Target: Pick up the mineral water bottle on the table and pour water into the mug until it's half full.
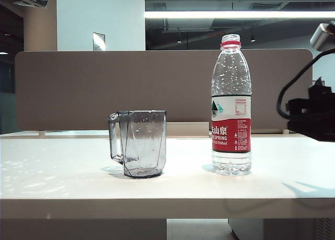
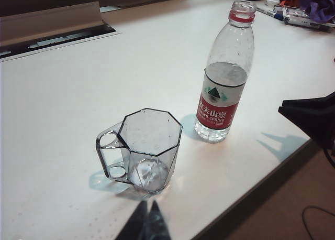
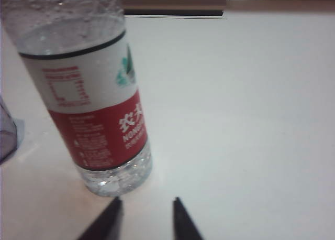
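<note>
The mineral water bottle (image 1: 231, 109) (image 2: 222, 93) (image 3: 89, 104) stands upright and uncapped on the white table (image 1: 63, 172), with water up to about the top of its label. To its left stands the smoky faceted mug (image 1: 141, 143) (image 2: 146, 151), handle pointing left, with droplets on its walls. My right gripper (image 3: 147, 200) is open and empty well to the right of the bottle, and its dark body (image 1: 311, 117) hangs at the right edge of the exterior view. My left gripper (image 2: 149, 203) is shut, its tips high above the table and well clear of the mug.
A brown partition (image 1: 78, 88) runs behind the table. In the left wrist view a cable slot (image 2: 52, 33) lies along the far side, pens and a purple cloth (image 2: 309, 1) sit in the far corner, and the table's front edge (image 2: 251, 193) is near the bottle.
</note>
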